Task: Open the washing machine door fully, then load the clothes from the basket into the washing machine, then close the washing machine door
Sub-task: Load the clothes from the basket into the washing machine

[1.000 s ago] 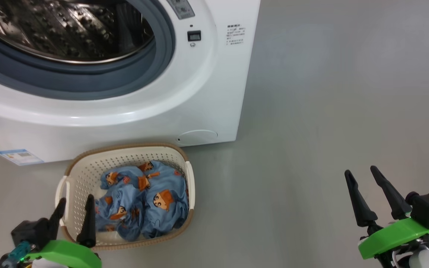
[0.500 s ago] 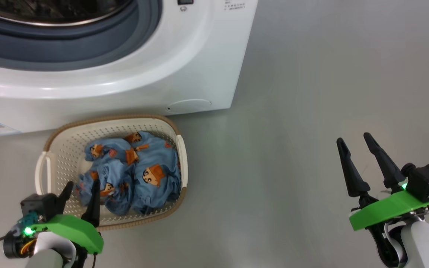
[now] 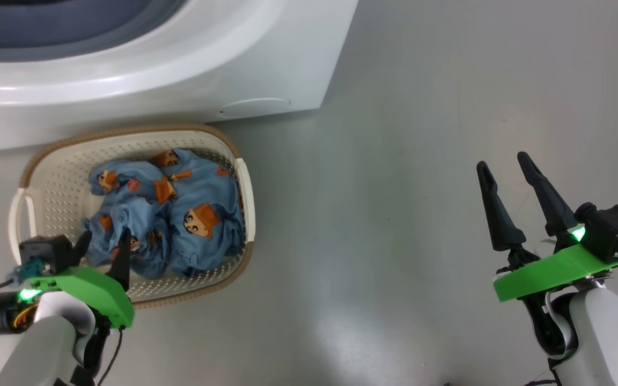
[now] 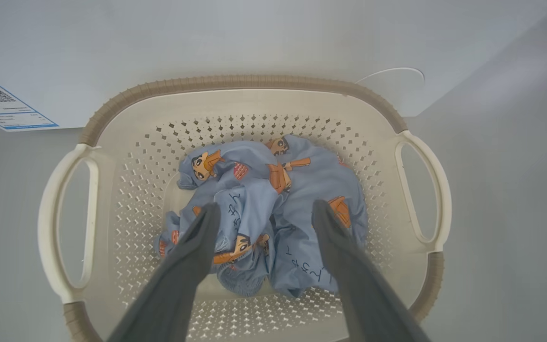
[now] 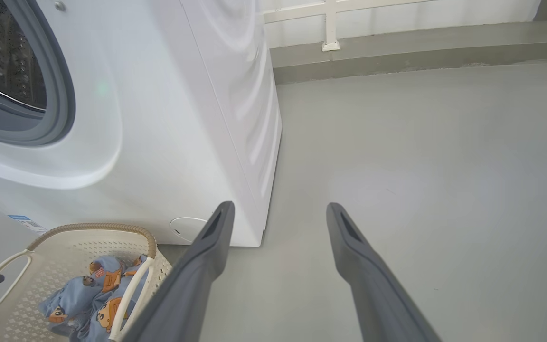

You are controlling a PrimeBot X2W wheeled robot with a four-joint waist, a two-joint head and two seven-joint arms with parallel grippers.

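Observation:
The cream basket (image 3: 46, 161) with its brown rim stands on the floor against the white washing machine (image 3: 180, 69). In it lie the crumpled light blue clothes (image 3: 180, 214) with orange cartoon figures. My left gripper (image 3: 104, 237) is open over the basket's near left part, fingertips pointing down at the clothes. In the left wrist view the left gripper (image 4: 265, 206) straddles the middle of the clothes (image 4: 302, 185) inside the basket (image 4: 235, 83); contact is unclear. My right gripper (image 3: 502, 163) hangs open and empty above bare floor, far to the right. The washing machine door is out of view.
In the right wrist view the washing machine (image 5: 183, 118) shows its uncovered drum opening (image 5: 3, 61) with the grey gasket, and the basket (image 5: 88, 228) sits below it. Grey floor (image 3: 421, 187) stretches to the right. A low wall ledge (image 5: 397, 42) runs behind.
The head camera has tilted down, so machine and basket slid up the picture. My left gripper has shifted rightward relative to the basket, from its left handle to over the clothes.

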